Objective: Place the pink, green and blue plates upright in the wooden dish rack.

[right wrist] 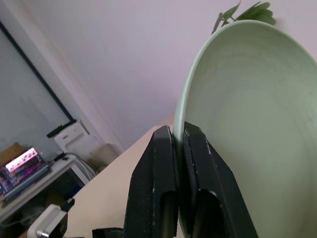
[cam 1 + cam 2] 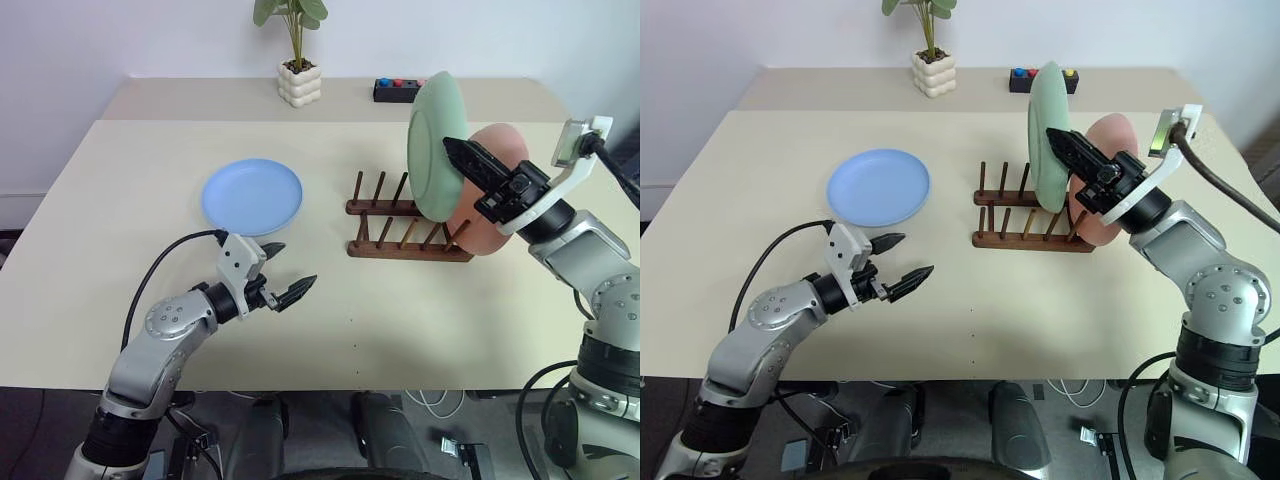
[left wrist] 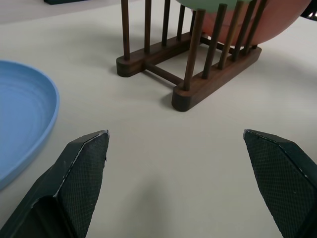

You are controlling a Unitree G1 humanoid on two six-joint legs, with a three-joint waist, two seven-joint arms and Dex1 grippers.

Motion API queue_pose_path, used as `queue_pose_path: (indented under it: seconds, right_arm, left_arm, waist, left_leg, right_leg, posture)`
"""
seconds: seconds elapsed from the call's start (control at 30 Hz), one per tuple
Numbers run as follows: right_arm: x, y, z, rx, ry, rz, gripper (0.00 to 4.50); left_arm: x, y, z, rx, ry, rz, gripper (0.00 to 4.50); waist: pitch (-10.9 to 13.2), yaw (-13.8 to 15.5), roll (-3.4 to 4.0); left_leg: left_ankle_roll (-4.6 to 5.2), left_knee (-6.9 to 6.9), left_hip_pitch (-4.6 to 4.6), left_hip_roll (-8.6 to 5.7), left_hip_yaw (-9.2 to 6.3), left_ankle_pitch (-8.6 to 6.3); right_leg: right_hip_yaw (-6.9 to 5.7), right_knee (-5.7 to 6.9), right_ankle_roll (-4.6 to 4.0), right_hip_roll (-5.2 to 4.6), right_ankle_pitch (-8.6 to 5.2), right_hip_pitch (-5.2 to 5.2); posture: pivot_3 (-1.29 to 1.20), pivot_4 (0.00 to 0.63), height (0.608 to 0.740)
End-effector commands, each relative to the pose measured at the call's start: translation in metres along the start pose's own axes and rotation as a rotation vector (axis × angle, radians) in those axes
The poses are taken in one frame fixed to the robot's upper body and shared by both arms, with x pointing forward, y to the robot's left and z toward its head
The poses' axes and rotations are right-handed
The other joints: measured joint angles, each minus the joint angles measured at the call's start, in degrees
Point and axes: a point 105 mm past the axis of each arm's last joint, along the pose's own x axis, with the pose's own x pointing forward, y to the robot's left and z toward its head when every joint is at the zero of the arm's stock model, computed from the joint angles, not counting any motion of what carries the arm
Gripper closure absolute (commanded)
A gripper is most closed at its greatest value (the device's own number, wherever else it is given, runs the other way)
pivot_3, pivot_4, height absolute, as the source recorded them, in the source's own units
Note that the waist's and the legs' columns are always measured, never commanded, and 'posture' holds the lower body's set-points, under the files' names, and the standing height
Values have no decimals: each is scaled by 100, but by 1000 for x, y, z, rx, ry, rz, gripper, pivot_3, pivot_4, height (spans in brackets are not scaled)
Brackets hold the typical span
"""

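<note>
Centrally, on pale tabletop (image 2: 420,320): wooden dish rack (image 2: 408,232), dark brown, two parallel base rails, each with a row of upright pegs. Pink plate (image 2: 487,190) upright at the rack's right end, its lower edge down among the pegs. Green plate (image 2: 435,148) on edge just left of the pink plate, raised over the rack with its lower rim at peg height, gripped at the rim by right gripper (image 2: 460,152); jaws clenched on the plate's edge, one black finger on either face, as seen close up in the right wrist view (image 1: 178,144). Whether the green plate touched rack or pink plate: not determinable. Blue plate (image 2: 252,196) flat on the tabletop, left of the rack and apart from it, not held. Left gripper (image 2: 288,270) low over the tabletop, nearer the robot than the blue plate and well short of the rack, pointed toward the rack; jaws released and spread wide, nothing between them. Textured inner fingertips (image 3: 84,173) visible in the left wrist view, with the blue plate's rim (image 3: 29,129) to one side and the rack (image 3: 193,64) beyond, the green and pink plates seen behind its pegs. At the far edge of the tabletop, near the wall: potted plant (image 2: 297,62) in white bumpy pot, and small dark box (image 2: 398,90) with red and blue buttons, partly hidden behind the green plate.
</note>
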Motion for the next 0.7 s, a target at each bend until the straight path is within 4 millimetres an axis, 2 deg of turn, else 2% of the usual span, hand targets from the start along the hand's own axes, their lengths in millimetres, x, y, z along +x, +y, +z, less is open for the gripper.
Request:
queue_pose_path:
  seconds: [0.03, 0.23, 0.37, 0.57, 0.7]
  right_arm:
    - [-5, 2, 10, 13, -46, 2, 4500]
    - [-8, -1, 6, 51, -50, -18, 4500]
    - [-7, -2, 5, 45, -51, -27, 3165]
    - [-6, -4, 6, 1, -45, -43, 68]
    - [-5, -5, 10, -34, -47, -51, 68]
  left_arm:
    - [-1, -4, 11, 37, -39, -5, 48]
    - [-1, -3, 11, 36, -38, -4, 48]
    - [-1, -2, 10, 37, -37, -4, 0]
    - [-1, -1, 10, 37, -36, -3, 0]
    - [-1, -1, 10, 36, -36, -3, 0]
  waist:
    - [0, 1, 0]
    - [0, 4, 0]
    - [0, 2, 0]
    - [0, 0, 0]
    - [0, 2, 0]
  left_leg:
    - [0, 0, 0, 0, 0, 0]
    - [0, -1, 0, 0, 0, 0]
    - [0, 0, 0, 0, 0, 0]
    - [0, 0, 0, 0, 0, 0]
    - [0, 0, 0, 0, 0, 0]
  right_leg:
    - [0, 0, 0, 0, 0, 0]
    - [0, -1, -1, 0, -1, 0]
    - [1, -1, -1, 0, -1, 0]
    - [1, -1, -1, 0, -1, 0]
    - [1, -1, -1, 0, -1, 0]
  posture:
    - [0, 150, 730]
    - [0, 150, 730]
    - [0, 150, 730]
    - [0, 150, 730]
    - [0, 150, 730]
